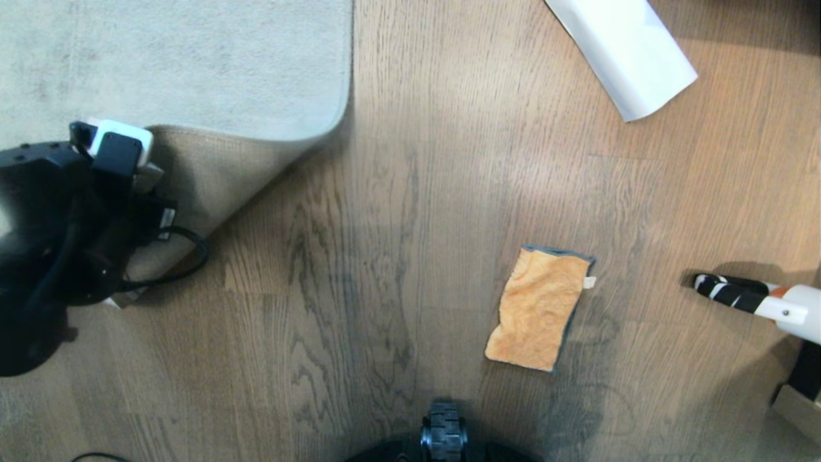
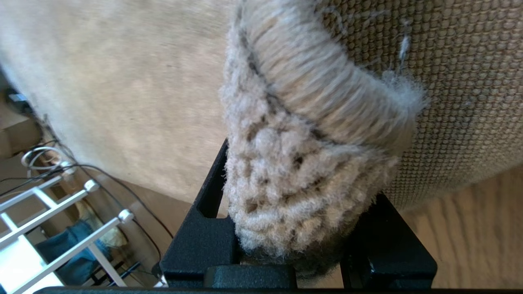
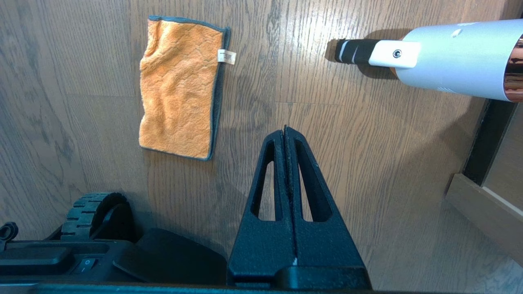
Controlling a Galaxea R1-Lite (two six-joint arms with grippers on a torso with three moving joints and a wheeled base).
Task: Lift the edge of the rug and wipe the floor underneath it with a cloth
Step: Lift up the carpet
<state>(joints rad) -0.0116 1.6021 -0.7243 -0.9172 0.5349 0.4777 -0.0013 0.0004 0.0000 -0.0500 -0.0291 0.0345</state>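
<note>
The rug (image 1: 192,70) fills the upper left of the frame, its corner folded over to bare tan backing, pinched in the left hand (image 2: 294,228). The cloth (image 1: 539,308) lies flat on the floor (image 1: 397,256), lower right of centre. The right hand (image 3: 285,134) is clenched, empty.

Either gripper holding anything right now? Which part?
Left gripper is clamped on the corner of the light grey short-pile rug, folding back its beige woven backing. Right gripper is shut and empty.
</note>
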